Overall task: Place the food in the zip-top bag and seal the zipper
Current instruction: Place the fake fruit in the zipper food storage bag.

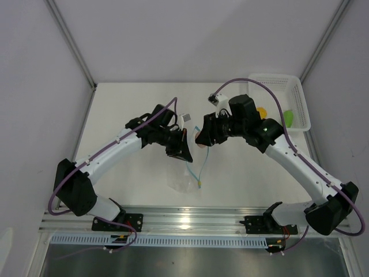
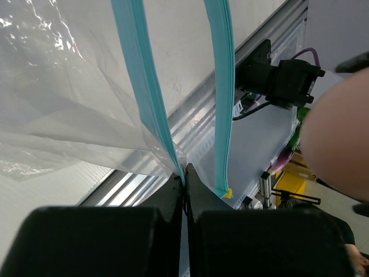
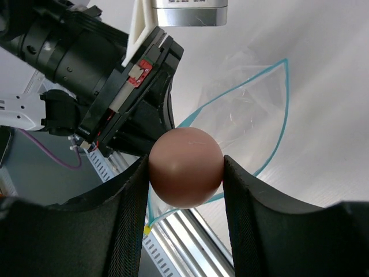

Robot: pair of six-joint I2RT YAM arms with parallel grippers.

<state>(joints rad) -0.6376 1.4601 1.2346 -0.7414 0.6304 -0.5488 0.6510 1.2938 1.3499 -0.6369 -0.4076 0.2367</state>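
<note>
My left gripper is shut on one side of the teal-blue zipper and holds the clear zip-top bag up, mouth spread open. My right gripper is shut on a round brownish-pink ball just above the open mouth of the bag. The ball also shows in the left wrist view. The orange-yellow piece and the green piece lie in the white basket.
The white lattice basket stands at the back right, behind the right arm. An aluminium rail runs along the table's near edge. Grey walls close in both sides.
</note>
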